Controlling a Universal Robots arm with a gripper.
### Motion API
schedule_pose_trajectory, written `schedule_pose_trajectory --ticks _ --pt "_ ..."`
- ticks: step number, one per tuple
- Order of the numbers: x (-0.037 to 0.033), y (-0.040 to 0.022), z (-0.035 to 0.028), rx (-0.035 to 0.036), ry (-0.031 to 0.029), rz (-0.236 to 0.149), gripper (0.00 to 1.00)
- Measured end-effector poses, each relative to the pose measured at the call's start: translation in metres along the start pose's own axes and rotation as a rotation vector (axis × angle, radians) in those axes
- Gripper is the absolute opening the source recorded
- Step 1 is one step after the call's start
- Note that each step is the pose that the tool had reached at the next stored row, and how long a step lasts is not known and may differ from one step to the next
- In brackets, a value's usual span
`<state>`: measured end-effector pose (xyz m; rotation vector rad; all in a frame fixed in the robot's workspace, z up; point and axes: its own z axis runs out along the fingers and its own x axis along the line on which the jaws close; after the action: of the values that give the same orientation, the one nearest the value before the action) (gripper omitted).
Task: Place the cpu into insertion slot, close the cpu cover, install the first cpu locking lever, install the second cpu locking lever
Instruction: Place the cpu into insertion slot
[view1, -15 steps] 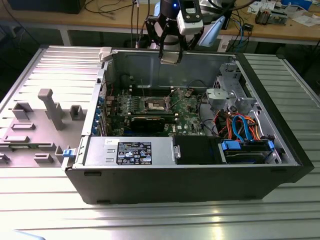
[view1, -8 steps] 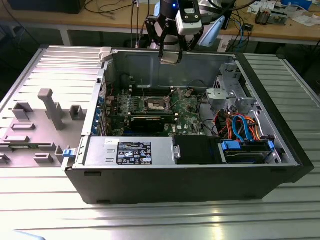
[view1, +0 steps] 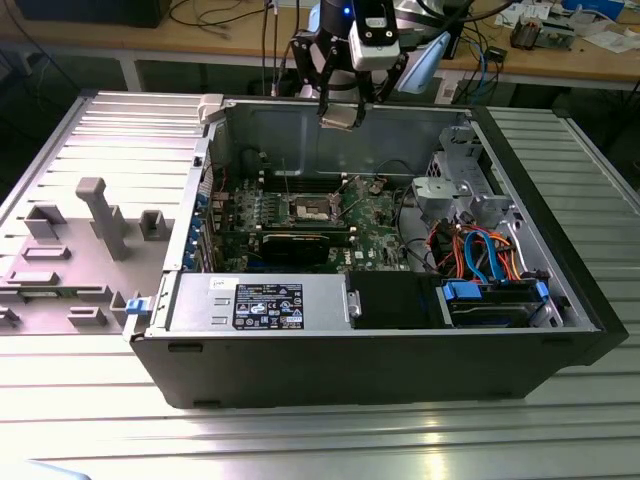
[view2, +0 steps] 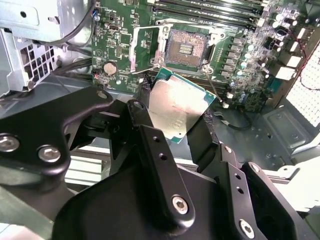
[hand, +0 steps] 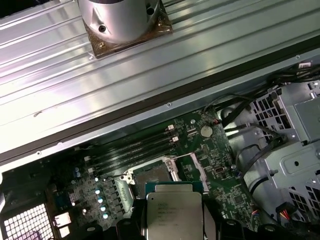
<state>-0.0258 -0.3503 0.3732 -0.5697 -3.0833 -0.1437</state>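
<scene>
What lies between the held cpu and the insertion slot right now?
Nothing. In the exterior view the cpu hangs above the open case, with only air down to the insertion slot.

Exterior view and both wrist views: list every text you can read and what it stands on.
No text can be quoted as read.
Black label, exterior view: print too small.
The cpu, first wrist view: lines of print on its top, blurred.
Green circuit board, second wrist view: markings too small.
</scene>
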Motion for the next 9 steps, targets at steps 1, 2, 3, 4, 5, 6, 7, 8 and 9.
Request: schedule_pose_trajectory --ticks 1,2,3,4,5,6,7,8,9 --pt "0.0 0.0 0.0 -0.0001 -0.0006 0.007 0.55" --pt "0.0 0.0 0.0001 -0.0004 -0.0016 0.018 0.55" --pt "0.0 0.0 0.0001 -0.0005 -0.0022 0.024 0.55" --pt "0.0 0.0 0.0002 -0.0007 -0.0027 0.03 0.55" --pt "0.0 0.0 0.0002 -0.0008 -0.0033 0.037 0.55" --pt "0.0 0.0 0.0002 -0.0009 -0.0038 0.043 0.55" --pt "0.0 0.0 0.0003 -0.001 -0.0047 0.051 0.55" --pt "0.0001 -0.0001 0.0003 -0.0012 -0.0054 0.06 0.55" --pt "0.0001 -0.0001 0.0004 -0.0012 -0.0057 0.063 0.55"
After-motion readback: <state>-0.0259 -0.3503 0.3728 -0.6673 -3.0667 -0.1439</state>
